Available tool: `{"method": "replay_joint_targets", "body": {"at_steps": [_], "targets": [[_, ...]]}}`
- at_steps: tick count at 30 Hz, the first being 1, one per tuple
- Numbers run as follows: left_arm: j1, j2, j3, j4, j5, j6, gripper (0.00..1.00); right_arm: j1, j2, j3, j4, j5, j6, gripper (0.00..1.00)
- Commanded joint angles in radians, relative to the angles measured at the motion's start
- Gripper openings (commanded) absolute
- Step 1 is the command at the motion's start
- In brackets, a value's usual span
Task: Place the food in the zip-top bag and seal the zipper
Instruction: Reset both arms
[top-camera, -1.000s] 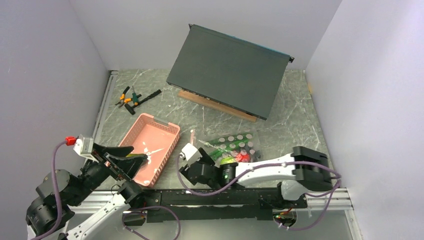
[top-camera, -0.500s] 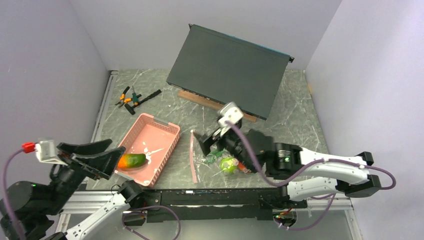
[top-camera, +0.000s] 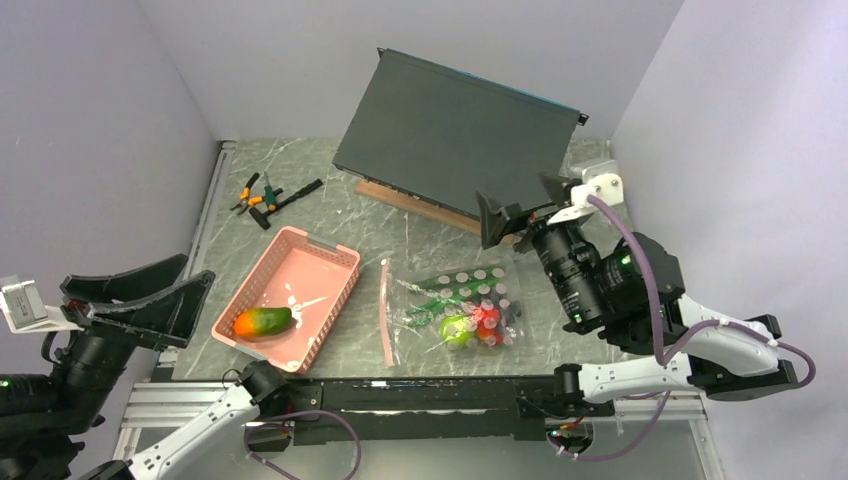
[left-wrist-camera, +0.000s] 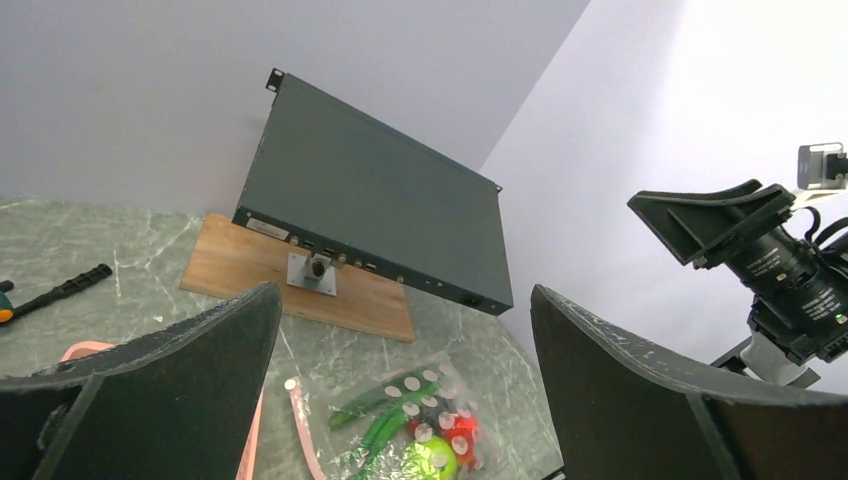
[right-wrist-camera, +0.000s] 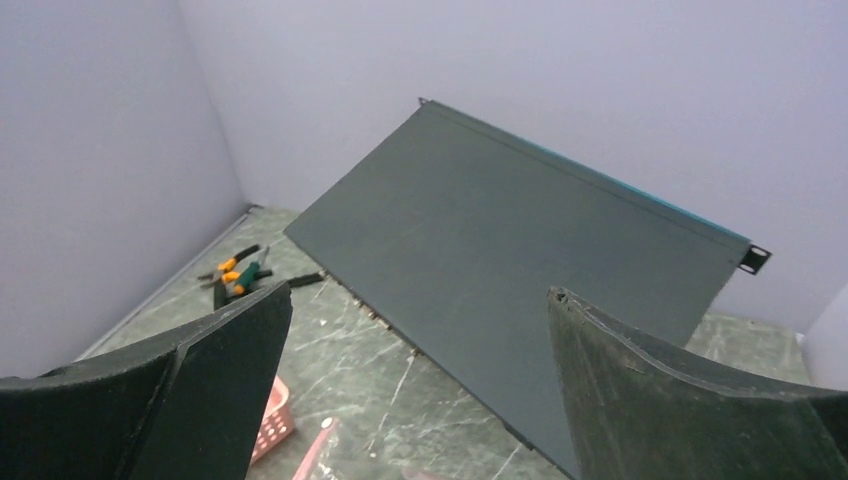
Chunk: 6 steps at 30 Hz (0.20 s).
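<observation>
Gaping wide w/ nothing held, L gripper (top-camera: 196, 274) is hanging raised; mango (top-camera: 262, 321) is lying just ahead of it in pink basket (top-camera: 330, 262). R gripper (top-camera: 514, 204), likewise spread & empty, is hovering w/ zip-top bag (top-camera: 462, 288), green apple (top-camera: 458, 330) inside, lying below & to its left.

White-and-black jointed arms (top-camera: 630, 378), lilac cables (top-camera: 645, 265), white wrist camera blocks (top-camera: 600, 187), broad matte-black claw fingers (left-wrist-camera: 625, 395)
</observation>
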Motion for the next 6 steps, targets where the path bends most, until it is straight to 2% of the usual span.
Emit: {"method": "replay_joint_targets", "body": {"at_steps": [1,4,6], "targets": [[0.002,0.039,0.007,0.057,-0.017,0.030,1.00,0.000,-0.022,-0.007,0.156,0.124,-0.101,1.00],[0.003,0.042,0.008,0.056,-0.005,0.031,1.00,0.000,-0.052,-0.079,0.260,0.143,-0.146,1.00],[0.003,0.046,0.007,0.055,0.014,0.033,1.00,0.001,-0.026,-0.116,0.449,0.224,-0.292,1.00]]}}
